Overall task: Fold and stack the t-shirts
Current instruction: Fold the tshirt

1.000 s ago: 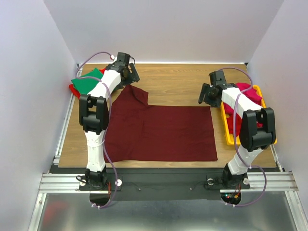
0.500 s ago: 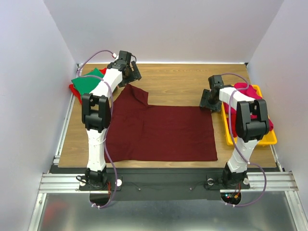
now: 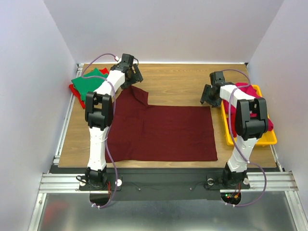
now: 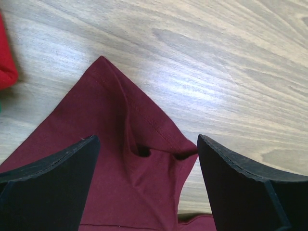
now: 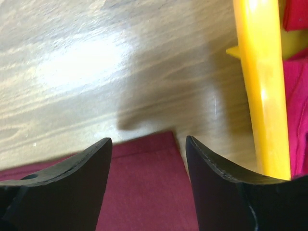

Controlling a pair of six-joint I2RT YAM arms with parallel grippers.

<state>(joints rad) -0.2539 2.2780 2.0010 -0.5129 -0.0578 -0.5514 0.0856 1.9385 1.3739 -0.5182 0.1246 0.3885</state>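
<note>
A dark maroon t-shirt (image 3: 161,132) lies spread flat on the wooden table. Its far left part is folded into a pointed flap (image 4: 130,120). My left gripper (image 3: 131,77) is open above that flap, one finger on each side (image 4: 149,163). My right gripper (image 3: 208,96) is open just above the shirt's far right corner (image 5: 154,159). Folded green (image 3: 89,81) and red (image 3: 75,91) t-shirts lie stacked at the far left. A bright pink t-shirt (image 3: 250,94) lies in the tray at the right.
A yellow plastic tray (image 3: 230,134) stands along the right table edge; its rim (image 5: 260,86) is close to my right gripper. Bare wood lies beyond the shirt. Grey walls enclose the table on three sides.
My left gripper has moved slightly right along the far edge of the maroon flap. My right gripper dipped toward the shirt's far right corner and stays over it. The shirt has not moved.
</note>
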